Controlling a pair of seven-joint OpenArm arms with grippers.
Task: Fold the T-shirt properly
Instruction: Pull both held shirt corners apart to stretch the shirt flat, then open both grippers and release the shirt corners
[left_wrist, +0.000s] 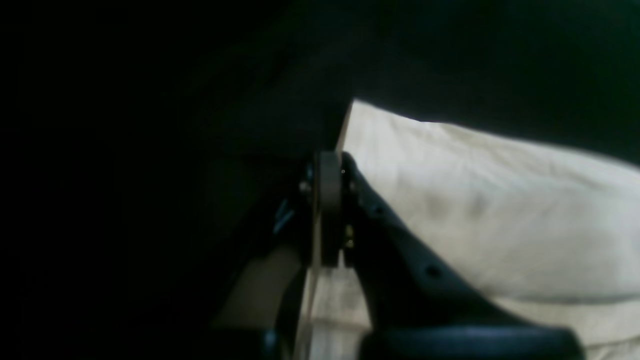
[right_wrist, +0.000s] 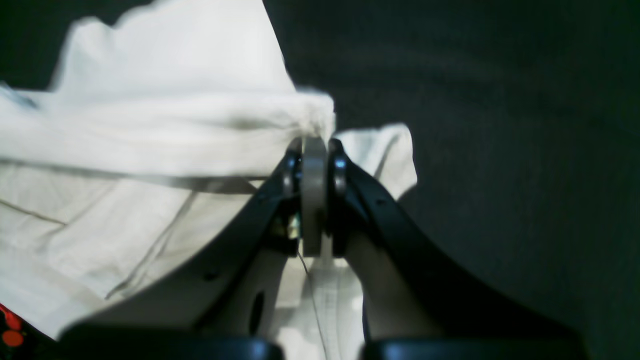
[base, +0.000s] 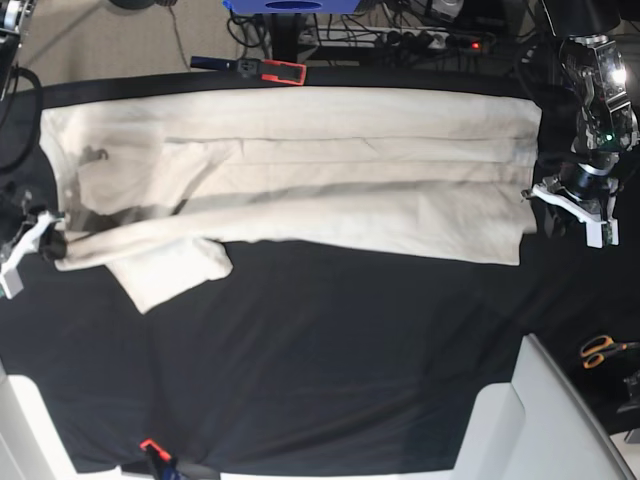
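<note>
The T-shirt lies spread across the far half of the black-covered counter, its long axis running from 9 o'clock to 3 o'clock in the base view, with the shoulder end at 9 o'clock and the straight hem at 3 o'clock. One short sleeve sticks out toward 6 o'clock near the shoulder end (it lies flat on the cloth). The right gripper sits at the 9 o'clock edge, its jaws pressed together on a bunched fold of the shirt, which the right wrist view shows clearly. The left gripper sits at the hem edge, jaws likewise pinching the fabric's corner. Orange-handled scissors lie well apart at 4 o'clock.
</note>
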